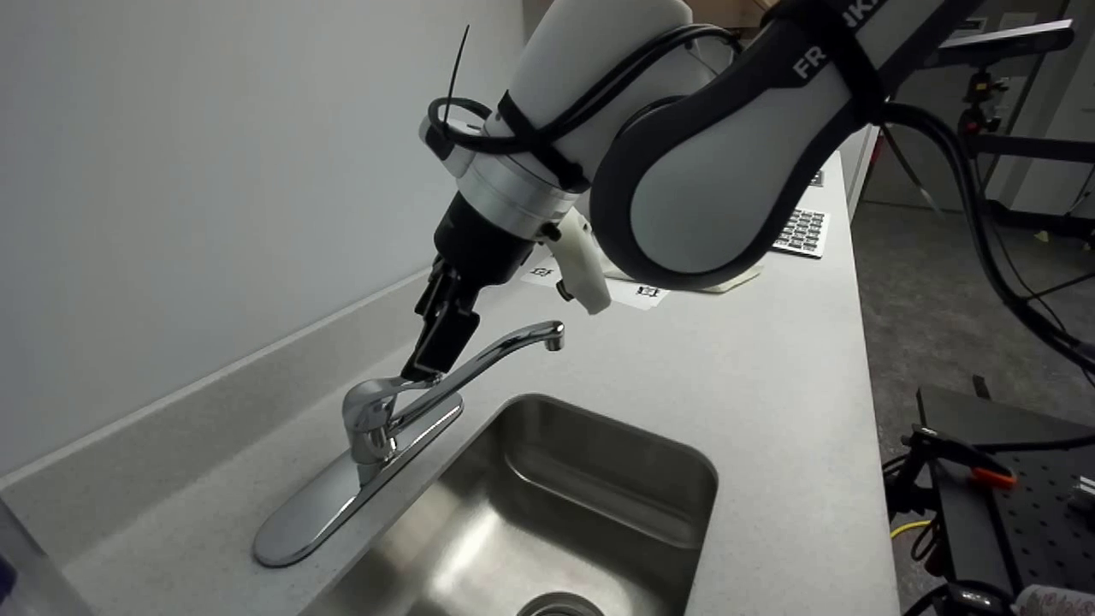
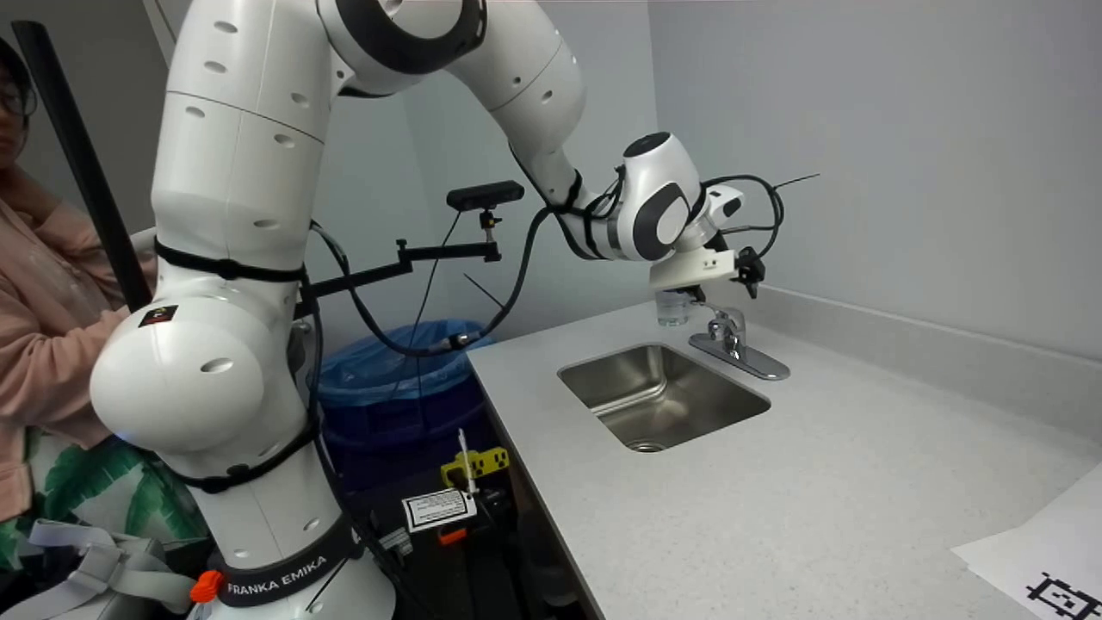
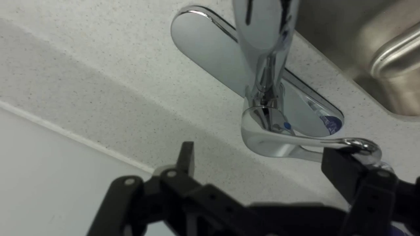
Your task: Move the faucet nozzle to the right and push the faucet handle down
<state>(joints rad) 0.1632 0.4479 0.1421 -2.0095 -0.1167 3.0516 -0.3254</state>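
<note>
The faucet nozzle point(image 1: 496, 352) is a slim arched chrome tube reaching out from the faucet body point(image 1: 369, 428), its tip turned down. In the wrist view the nozzle point(image 3: 265, 36) looms large at the top. The faucet handle point(image 1: 389, 389) is a chrome lever atop the body; in the wrist view the handle point(image 3: 282, 144) extends right, past a blue dot. My gripper point(image 1: 432, 342) comes down from above onto the handle's end. In the wrist view my gripper point(image 3: 258, 154) is open, its right finger overlapping the handle's outer part. Contact is unclear, and the left finger is apart from it.
The steel sink point(image 1: 616, 505) lies beside the chrome deck plate point(image 1: 299, 526). The backsplash and wall point(image 1: 214, 214) rise behind the faucet. A transparent cup point(image 2: 671, 308) stands past the faucet. Paper sheets point(image 1: 633, 293) and a board with a grid of dark squares lie farther along the counter.
</note>
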